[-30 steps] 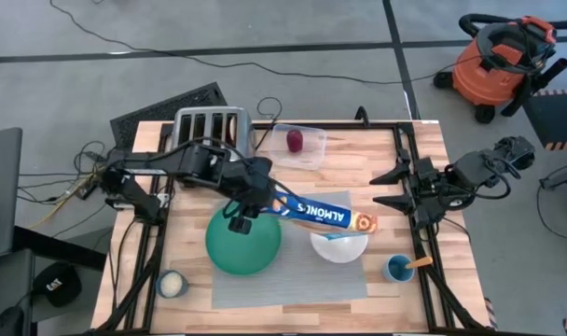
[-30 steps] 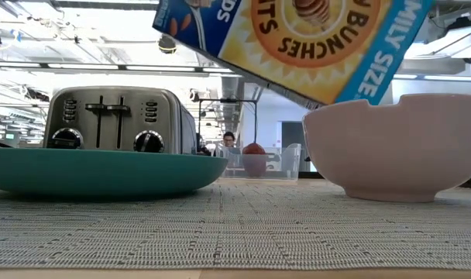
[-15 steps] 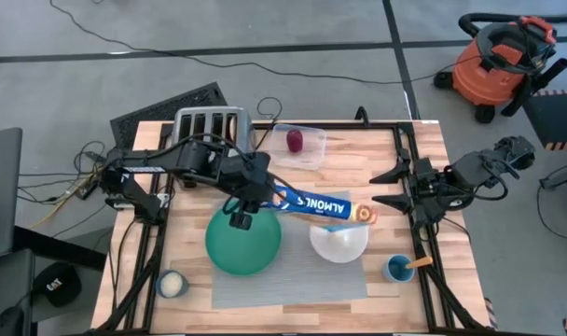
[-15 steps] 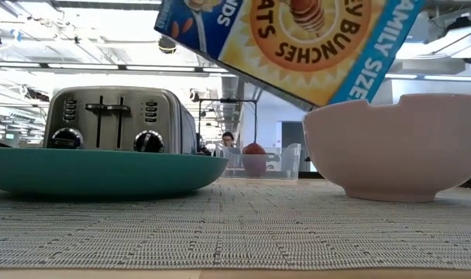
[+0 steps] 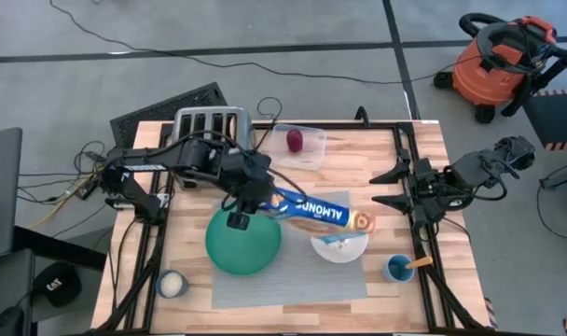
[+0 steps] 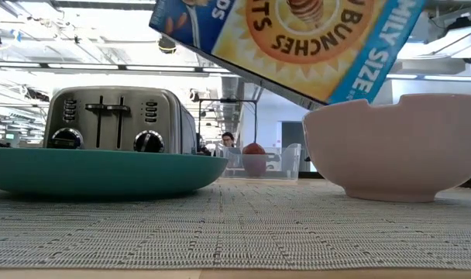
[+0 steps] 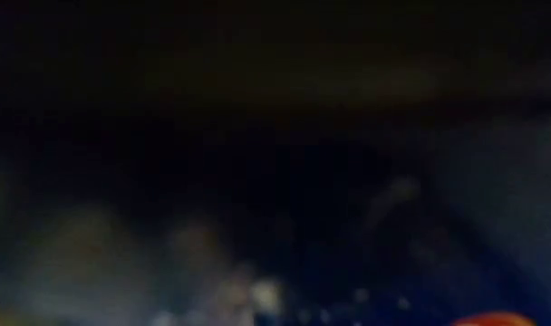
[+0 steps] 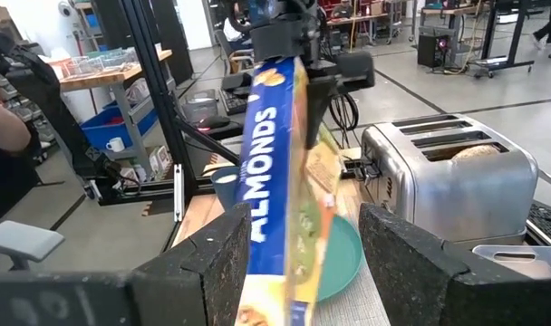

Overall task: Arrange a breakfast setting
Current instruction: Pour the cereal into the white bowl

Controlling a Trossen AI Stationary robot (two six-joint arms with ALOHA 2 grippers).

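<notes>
Worktop is carrying: one plate [image 5: 242,245], one bowl [image 5: 339,247], one cereal box [image 5: 321,215], one toaster [image 5: 212,127], one red fruit [image 5: 294,141], two small cups [image 5: 172,284] [image 5: 398,270].

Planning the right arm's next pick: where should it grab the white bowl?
On the white bowl, I'd pinch the right-hand rim from above, one finger inside, one outside. The wall is thin, that side faces the open right gripper, and the cereal box held by the left gripper overhangs its far rim.

Teal plate [image 5: 242,243], white bowl [image 5: 338,246]
</notes>
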